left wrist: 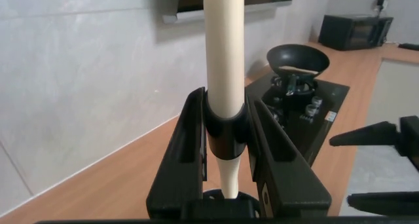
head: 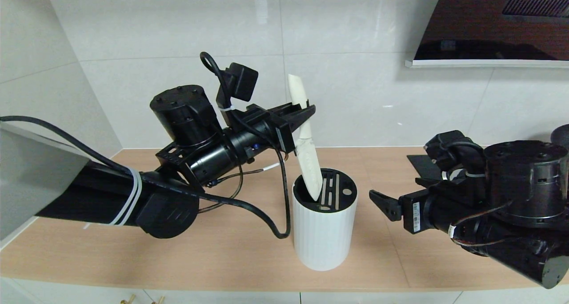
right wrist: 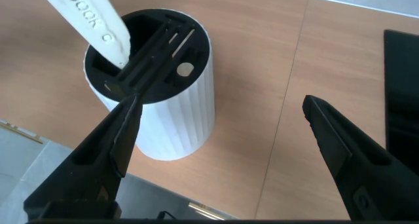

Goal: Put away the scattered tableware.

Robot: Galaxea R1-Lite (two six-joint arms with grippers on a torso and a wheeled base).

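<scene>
**Left pincer grips a ceramic knife with its tip in the holder**

Clamped in the left pincer point(left wrist: 226, 129), the cream handle of a white ceramic knife point(head: 311, 162) rises between the two black fingers point(left wrist: 188, 152). The handle's rounded end stands above them. The pincer is clenched on the handle just above the point where the blade begins.

Below this pincer the blade slopes downward. Its tip sits inside the wide opening of a white ribbed knife holder point(head: 324, 233), at the left side of the holder's black slotted top. The knife is tilted, with its handle leaning toward the left arm.

The holder stands upright on the wooden counter point(head: 222, 250). It is under the left pincer and between the two pincers.

The right pincer point(right wrist: 219, 109) is released, with its fingers spread wide and nothing between them. It hangs just beside the holder, on the side away from the left pincer, without touching it.

Beyond the right pincer, farther along the counter, a black gas hob point(left wrist: 308, 109) carries a dark frying pan point(left wrist: 298, 57). A range hood point(head: 489, 24) hangs on the wall above that pincer.
</scene>
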